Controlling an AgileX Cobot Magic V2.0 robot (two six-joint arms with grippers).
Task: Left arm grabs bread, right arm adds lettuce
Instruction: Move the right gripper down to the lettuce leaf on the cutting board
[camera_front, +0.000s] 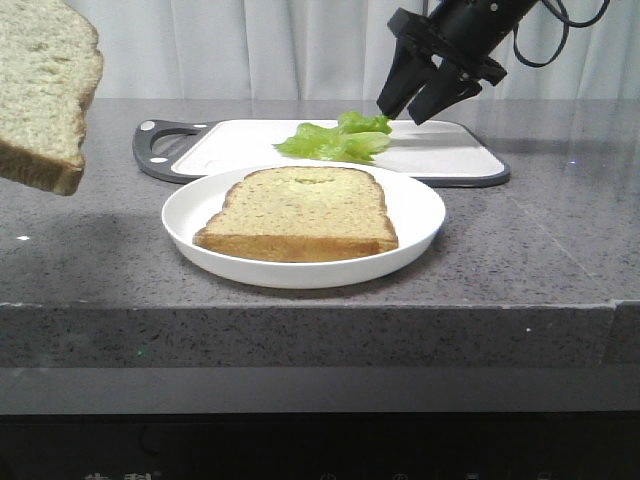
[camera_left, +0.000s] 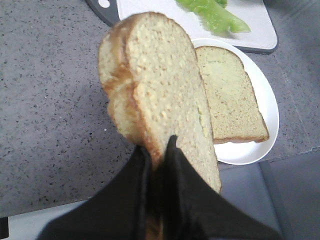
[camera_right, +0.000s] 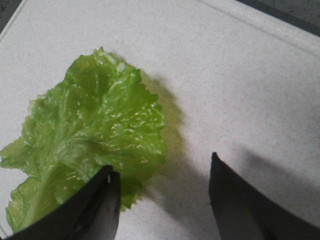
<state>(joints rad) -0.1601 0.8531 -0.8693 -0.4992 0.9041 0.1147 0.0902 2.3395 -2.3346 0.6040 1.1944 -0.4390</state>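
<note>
A thick slice of bread (camera_front: 40, 90) hangs in the air at the far left of the front view, well above the counter. My left gripper (camera_left: 157, 147) is shut on the lower edge of the bread (camera_left: 160, 85); the gripper itself is out of the front view. The green ruffled lettuce (camera_front: 335, 140) lies on the white cutting board (camera_front: 450, 150) at the back. My right gripper (camera_front: 402, 113) hovers open just above the leaf's right end. In the right wrist view the lettuce (camera_right: 95, 130) lies beside one finger of the right gripper (camera_right: 162, 170), nothing between the jaws.
A second, thinner bread slice (camera_front: 300, 210) lies flat on a white plate (camera_front: 420, 215) in front of the board, also seen in the left wrist view as the slice (camera_left: 230, 95) on the plate (camera_left: 265, 100). The board has a dark handle (camera_front: 160, 145) at its left.
</note>
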